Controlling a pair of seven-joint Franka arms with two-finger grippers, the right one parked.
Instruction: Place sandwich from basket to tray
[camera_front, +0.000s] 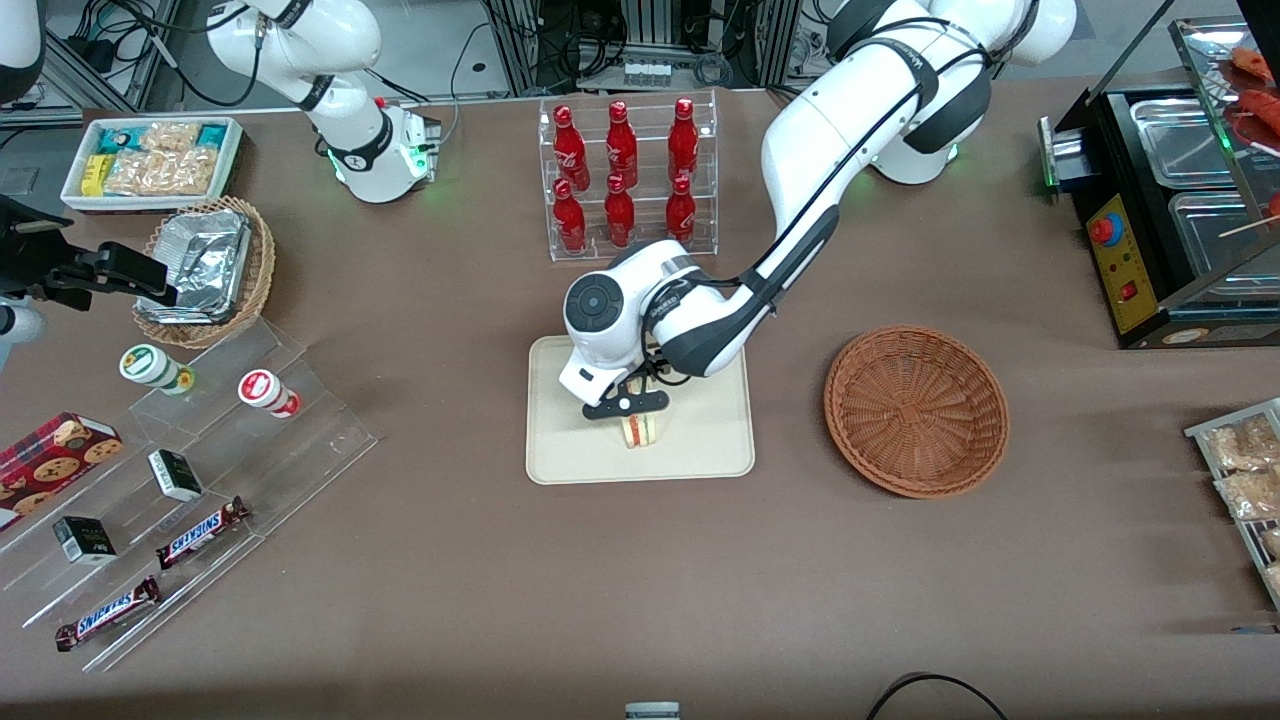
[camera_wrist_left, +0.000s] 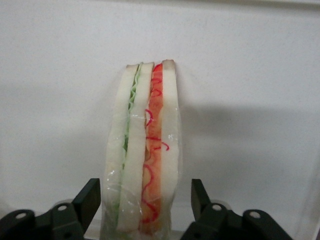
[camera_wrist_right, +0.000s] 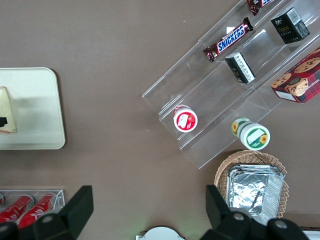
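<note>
The sandwich (camera_front: 638, 431) stands on edge on the cream tray (camera_front: 700, 452), pale bread with green and red-orange filling in clear wrap. My left gripper (camera_front: 630, 412) hangs directly over it, open. In the left wrist view the sandwich (camera_wrist_left: 145, 150) rests on the tray surface (camera_wrist_left: 250, 75) between the two black fingers (camera_wrist_left: 90, 201), with a small gap on each side. The reddish-brown wicker basket (camera_front: 915, 410) sits beside the tray toward the working arm's end and holds nothing. The right wrist view shows the tray's corner (camera_wrist_right: 37, 100) and the sandwich's edge (camera_wrist_right: 7, 114).
A clear rack of red bottles (camera_front: 628, 178) stands farther from the front camera than the tray. Acrylic steps with snack bars, boxes and cups (camera_front: 180, 470) lie toward the parked arm's end, next to a light wicker basket of foil containers (camera_front: 205, 268). A black food warmer (camera_front: 1170, 200) stands toward the working arm's end.
</note>
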